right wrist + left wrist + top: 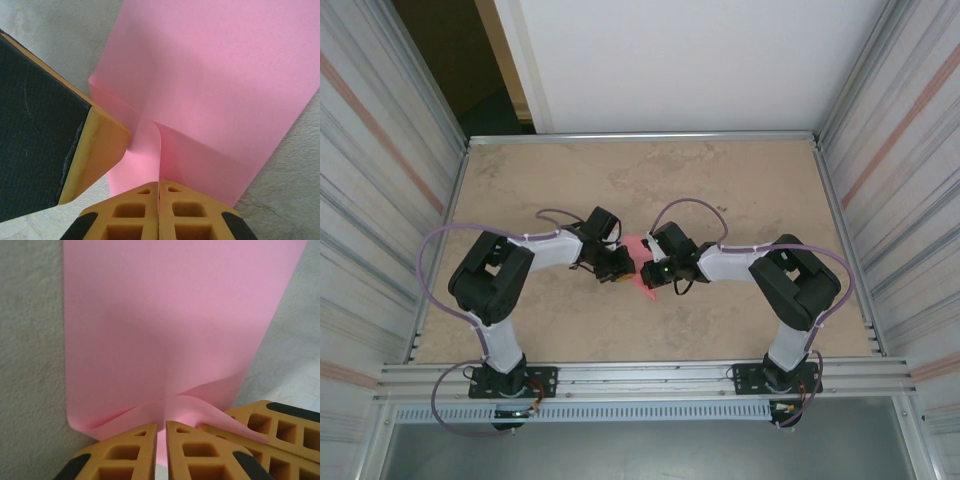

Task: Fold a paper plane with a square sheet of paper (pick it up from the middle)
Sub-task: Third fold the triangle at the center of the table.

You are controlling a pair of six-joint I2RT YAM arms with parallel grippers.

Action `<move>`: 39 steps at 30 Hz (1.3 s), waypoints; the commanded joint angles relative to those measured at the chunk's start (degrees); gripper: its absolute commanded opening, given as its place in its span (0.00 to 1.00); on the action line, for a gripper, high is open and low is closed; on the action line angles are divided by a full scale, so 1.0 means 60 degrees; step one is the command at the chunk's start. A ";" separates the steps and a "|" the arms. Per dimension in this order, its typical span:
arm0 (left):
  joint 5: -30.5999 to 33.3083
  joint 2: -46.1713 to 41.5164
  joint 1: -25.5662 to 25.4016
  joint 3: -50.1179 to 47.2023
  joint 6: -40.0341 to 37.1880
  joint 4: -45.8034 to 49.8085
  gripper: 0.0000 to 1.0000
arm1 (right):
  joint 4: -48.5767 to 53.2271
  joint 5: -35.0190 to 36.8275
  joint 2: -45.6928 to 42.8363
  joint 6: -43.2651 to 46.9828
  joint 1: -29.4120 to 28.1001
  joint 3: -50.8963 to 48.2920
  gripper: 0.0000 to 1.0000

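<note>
Already under way: both end effectors gripped the paper, and no dart shape had formed.
Nearest the arms, the left end effector [161, 429] and the right end effector [158, 186] were each closed narrowly on the near edge of the square sheet of paper [638, 252], between them at the middle of the table [740, 200]. That edge curled into a soft, unpressed loop; beyond it the sheet lay flat. By this showing, the centre crease was made, the nose folds were under way and the wings remained.

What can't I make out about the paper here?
Top view: square sheet of paper tiny, mostly under left wrist and right wrist; creases unreadable.
Left wrist view: far edge cut off at top; left fingers hide the pinched edge.
Right wrist view: right side runs off frame; right fingers hide the near edge.
</note>
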State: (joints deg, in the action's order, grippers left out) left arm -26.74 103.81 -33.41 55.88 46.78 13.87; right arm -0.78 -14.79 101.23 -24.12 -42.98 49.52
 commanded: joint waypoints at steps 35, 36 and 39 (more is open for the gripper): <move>0.0455 0.0582 0.0003 -0.0132 -0.0370 0.0574 0.15 | 0.1401 -0.2191 -0.0248 -0.1760 0.0376 0.0672 0.09; 0.0416 0.0573 -0.0002 -0.0093 -0.0406 0.0588 0.15 | 0.1504 -0.2295 -0.0117 -0.1705 0.0379 0.0781 0.09; 0.0310 0.0570 0.0007 0.0025 -0.0502 0.0673 0.17 | 0.1667 -0.2536 0.0117 -0.1622 0.0394 0.0988 0.08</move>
State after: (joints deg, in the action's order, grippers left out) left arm -26.98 104.44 -33.39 56.25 45.43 13.78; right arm 7.05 -26.61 100.95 -33.58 -41.01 53.36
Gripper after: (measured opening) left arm 0.164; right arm 0.083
